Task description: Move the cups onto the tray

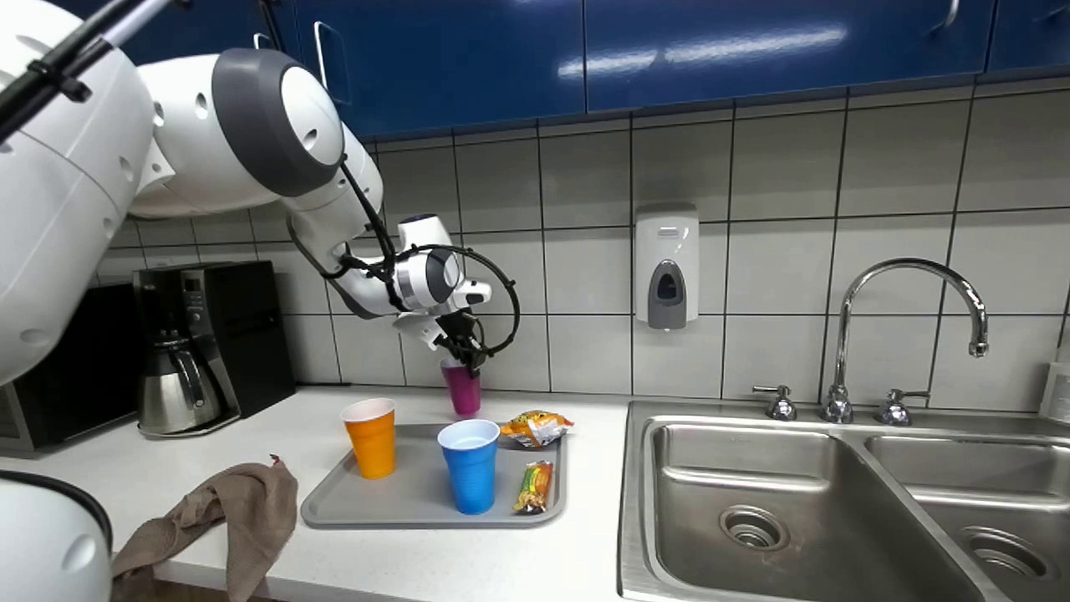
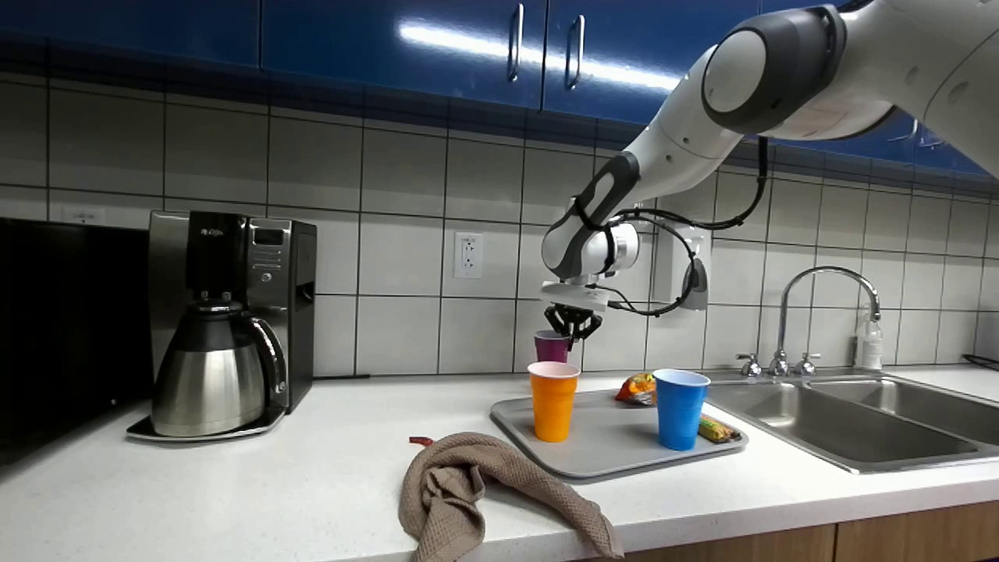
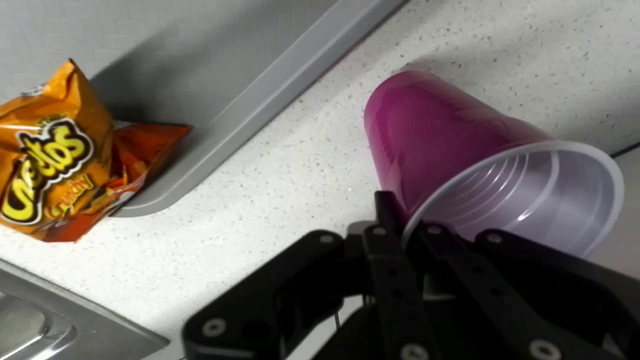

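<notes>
Now I've got the gripper (image 3: 407,229) clamped on the purple plastic cup (image 3: 440,130) by its rim — just behind the grey tray (image 1: 410,497), so I'd carry it forward over that back edge.

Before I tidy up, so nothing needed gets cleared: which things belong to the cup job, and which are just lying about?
Belongs to the job:
purple cup
orange cup
blue cup
grey tray
gripper

Just lying or standing about:
Cheetos bag
small bright packet
brown cloth
coffee pot
</notes>
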